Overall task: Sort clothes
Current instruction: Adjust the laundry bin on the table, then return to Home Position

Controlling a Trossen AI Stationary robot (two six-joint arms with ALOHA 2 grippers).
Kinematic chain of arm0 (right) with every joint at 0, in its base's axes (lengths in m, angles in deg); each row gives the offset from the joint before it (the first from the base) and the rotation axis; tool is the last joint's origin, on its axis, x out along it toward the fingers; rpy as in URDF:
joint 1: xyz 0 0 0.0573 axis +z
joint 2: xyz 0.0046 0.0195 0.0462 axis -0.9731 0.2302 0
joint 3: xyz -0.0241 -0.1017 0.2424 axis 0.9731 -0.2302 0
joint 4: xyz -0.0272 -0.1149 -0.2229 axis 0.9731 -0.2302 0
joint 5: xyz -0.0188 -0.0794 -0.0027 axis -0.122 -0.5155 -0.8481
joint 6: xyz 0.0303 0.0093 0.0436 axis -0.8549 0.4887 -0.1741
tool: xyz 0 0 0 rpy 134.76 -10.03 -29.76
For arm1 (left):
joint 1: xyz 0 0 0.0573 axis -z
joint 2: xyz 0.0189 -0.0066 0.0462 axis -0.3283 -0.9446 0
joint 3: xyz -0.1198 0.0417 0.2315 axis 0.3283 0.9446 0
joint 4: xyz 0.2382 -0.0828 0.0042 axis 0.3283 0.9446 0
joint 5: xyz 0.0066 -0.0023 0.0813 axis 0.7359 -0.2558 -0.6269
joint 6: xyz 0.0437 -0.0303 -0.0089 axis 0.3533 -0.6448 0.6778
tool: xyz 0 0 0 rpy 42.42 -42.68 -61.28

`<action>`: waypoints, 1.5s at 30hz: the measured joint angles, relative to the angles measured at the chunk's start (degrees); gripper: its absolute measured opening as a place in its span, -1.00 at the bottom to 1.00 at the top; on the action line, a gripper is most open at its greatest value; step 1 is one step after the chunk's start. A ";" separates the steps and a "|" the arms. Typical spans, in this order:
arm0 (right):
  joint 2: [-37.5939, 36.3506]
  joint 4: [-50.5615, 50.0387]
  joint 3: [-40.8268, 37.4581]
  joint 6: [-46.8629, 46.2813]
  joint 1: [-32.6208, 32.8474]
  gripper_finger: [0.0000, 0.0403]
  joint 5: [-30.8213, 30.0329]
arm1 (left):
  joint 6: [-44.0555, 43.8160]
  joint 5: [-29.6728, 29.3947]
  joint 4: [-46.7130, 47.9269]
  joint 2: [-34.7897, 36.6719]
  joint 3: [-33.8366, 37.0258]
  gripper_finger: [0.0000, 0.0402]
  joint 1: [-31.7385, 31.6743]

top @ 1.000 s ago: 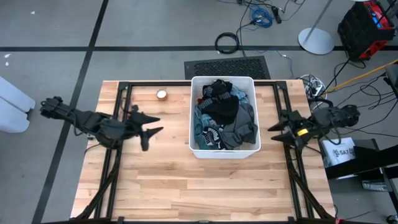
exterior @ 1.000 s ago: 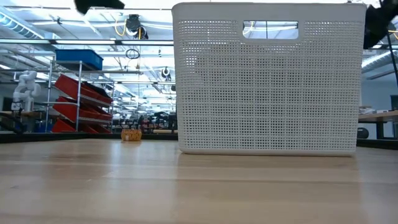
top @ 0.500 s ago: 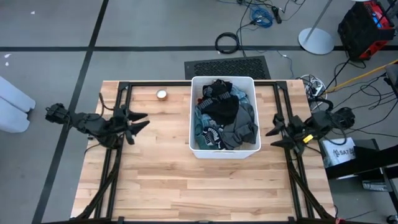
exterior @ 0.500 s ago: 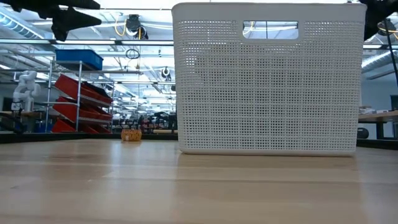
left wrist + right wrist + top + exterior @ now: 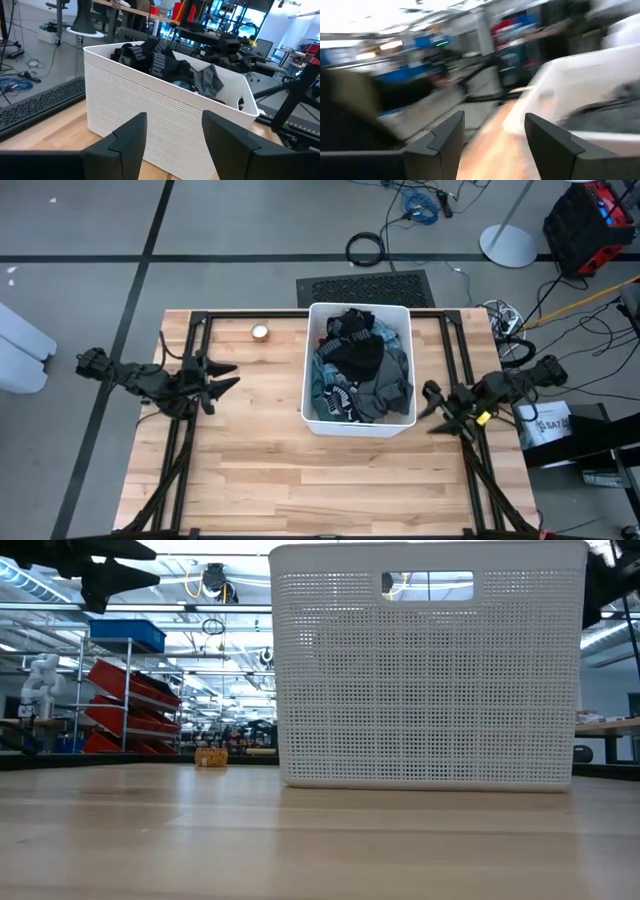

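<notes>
The clothes [image 5: 358, 370], a heap of black, teal-grey, light blue and dark grey garments, lie in the white plastic bin [image 5: 310, 360] at the table's middle. They also show in the left wrist view [image 5: 165, 57] above the bin's wall [image 5: 165, 115]. My left gripper [image 5: 234, 375] is open and empty, in the air left of the bin, its fingers pointing at it. My right gripper [image 5: 429, 408] is open and empty beside the bin's right wall near its near corner. The right wrist view is blurred; the bin [image 5: 590, 70] shows past the open fingers. My right gripper stands close against the bin's right wall near its near right corner [image 5: 414, 416]. I cannot tell whether a finger touches it.
A small round roll [image 5: 260, 332] lies at the far left of the bin and shows in the low view [image 5: 211, 757]. Black frame rails [image 5: 190, 340] run along the table's left and right sides. Bare wood [image 5: 300, 480] lies on the near side.
My left gripper has drawn back toward the table's left edge, then stayed. My right gripper has swung toward the near edge and in toward the bin's right wall. The bin has slid a little toward the table's left.
</notes>
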 joint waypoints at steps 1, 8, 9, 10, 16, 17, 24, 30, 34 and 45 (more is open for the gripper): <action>0.00 0.31 -0.12 -0.95 0.02 -0.04 3.65 | 0.09 -0.01 0.07 0.00 0.00 0.00 0.00; 0.04 4.79 -0.06 -2.66 1.39 -0.04 16.72 | 0.43 -0.02 -0.01 0.00 0.00 0.00 0.00; 0.02 2.92 -0.05 -3.32 1.81 -0.04 17.01 | 0.26 -0.01 -0.05 0.00 0.00 0.00 0.00; 0.02 0.30 -0.03 -4.10 2.18 -0.04 17.13 | 0.02 -0.02 -0.05 0.00 0.00 0.00 0.00; 0.20 -4.30 -3.58 -5.84 3.04 -0.04 9.59 | -0.22 -0.02 -0.12 0.00 0.00 0.00 0.00; 0.61 -3.70 -3.61 -4.71 3.04 -0.04 7.92 | -0.12 -0.02 -0.12 0.00 0.00 0.00 0.00; 0.24 1.38 -5.67 4.19 3.17 -0.04 -3.98 | 2.09 -2.40 0.53 2.02 0.00 0.00 -0.04; 0.27 7.13 -5.83 4.00 3.00 -0.04 -10.14 | 5.81 -4.95 0.86 6.08 0.00 0.00 -0.09; 0.26 4.61 -5.72 3.47 3.10 -0.04 0.83 | 7.95 -5.11 0.83 9.18 0.00 0.00 -0.09; 2.19 0.77 -5.70 6.26 2.89 -0.04 -0.06 | 5.51 -0.64 4.95 12.99 1.73 0.00 -0.04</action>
